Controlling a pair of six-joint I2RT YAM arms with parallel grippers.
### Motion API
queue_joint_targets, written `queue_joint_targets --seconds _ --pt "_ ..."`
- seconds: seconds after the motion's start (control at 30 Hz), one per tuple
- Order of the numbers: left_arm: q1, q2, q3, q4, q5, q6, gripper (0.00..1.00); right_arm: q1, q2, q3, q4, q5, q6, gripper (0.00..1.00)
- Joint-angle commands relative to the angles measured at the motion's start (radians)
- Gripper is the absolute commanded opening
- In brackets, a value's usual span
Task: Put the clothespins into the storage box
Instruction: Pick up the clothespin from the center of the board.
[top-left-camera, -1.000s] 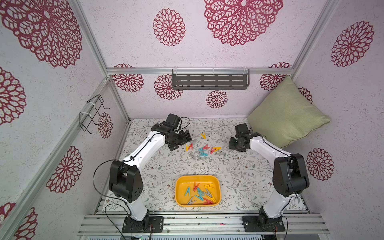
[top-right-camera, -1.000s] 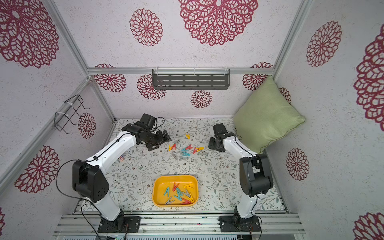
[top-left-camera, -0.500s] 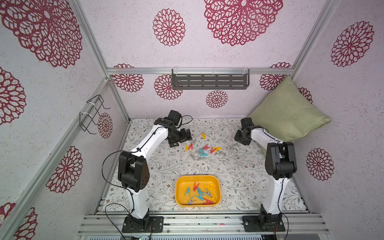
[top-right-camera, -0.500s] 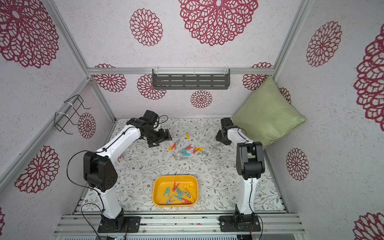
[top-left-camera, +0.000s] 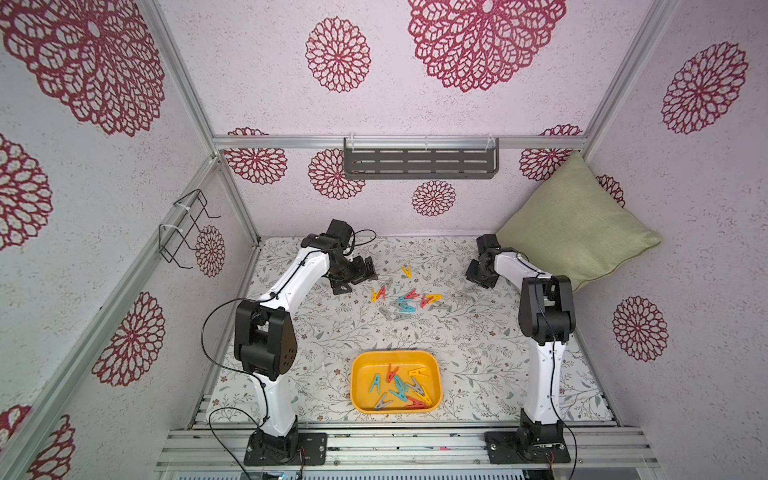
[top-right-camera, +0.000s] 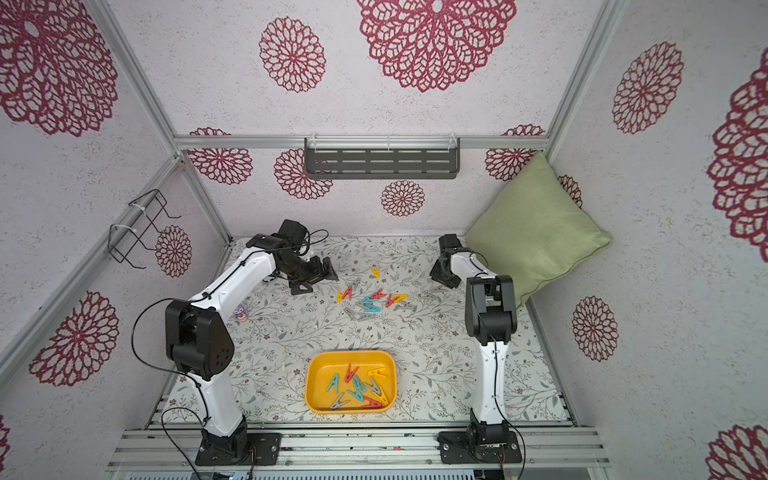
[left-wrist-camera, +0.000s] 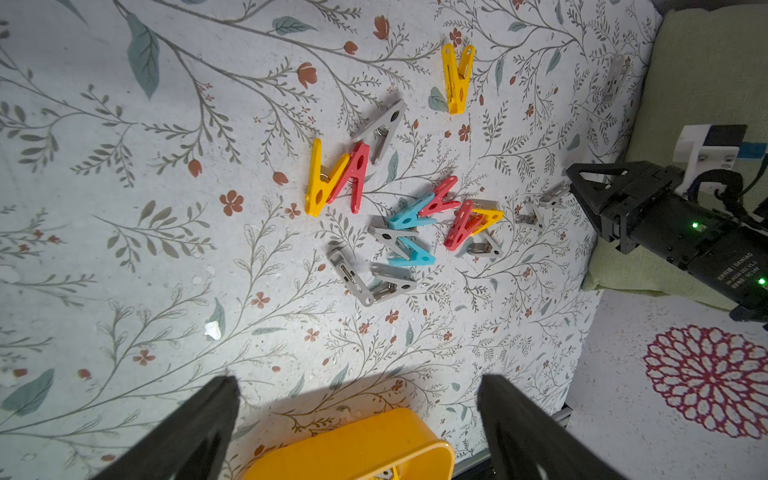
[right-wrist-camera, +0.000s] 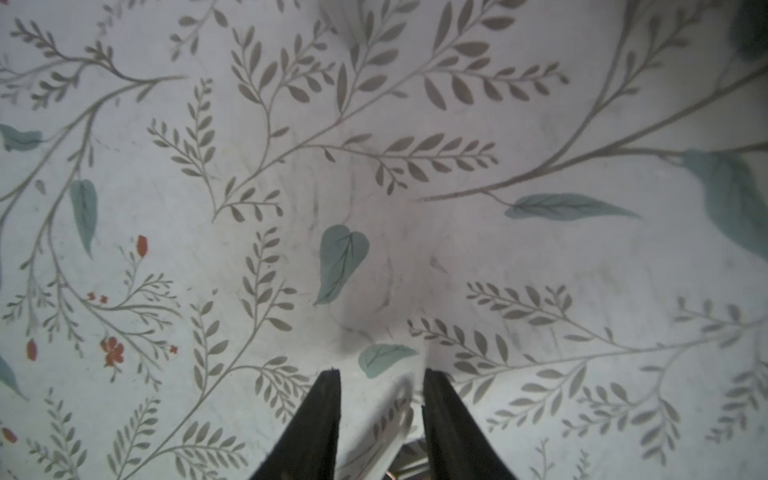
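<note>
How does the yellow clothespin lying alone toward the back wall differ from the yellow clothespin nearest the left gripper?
The lone yellow clothespin touches nothing; the nearer yellow clothespin lies against a red clothespin that partly covers it. The lone yellow clothespin sits apart from the pile, farther back; the nearer yellow clothespin is at the pile's edge, closest to the left gripper. Both are yellow, same shape, flat on the table, outside the storage box.

**Bright and even from above, one wrist view soft**

Both top views are bright, evenly lit from overhead and sharp, with only faint shadows and a wide-angle stretch toward the edges. The left wrist view is crisp. The left gripper (left-wrist-camera: 358, 379) is close and blurred, shading the tablecloth (left-wrist-camera: 124, 291) below it. The right wrist view is dimmer, soft throughout, and darker in one corner.
</note>
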Motion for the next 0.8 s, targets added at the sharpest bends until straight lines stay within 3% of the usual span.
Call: queue_joint_targets --seconds 0.0,0.1,0.47,0.77 --pt "0.007 0.018 0.010 -0.012 0.010 0.014 0.98 -0.007 -0.010 0.001 -0.017 0.012 0.021 0.38" --pt "0.008 0.013 -0.001 -0.005 0.009 0.010 0.97 -0.007 -0.023 -0.040 0.008 -0.002 0.030 0.35" --pt "0.008 -0.032 -0.055 0.017 -0.001 -0.011 0.97 -0.002 -0.070 -0.131 0.081 -0.059 0.045 0.12" --pt "0.006 -0.120 -0.167 0.076 -0.013 -0.057 0.97 0.014 -0.191 -0.242 0.133 -0.111 0.034 0.04"
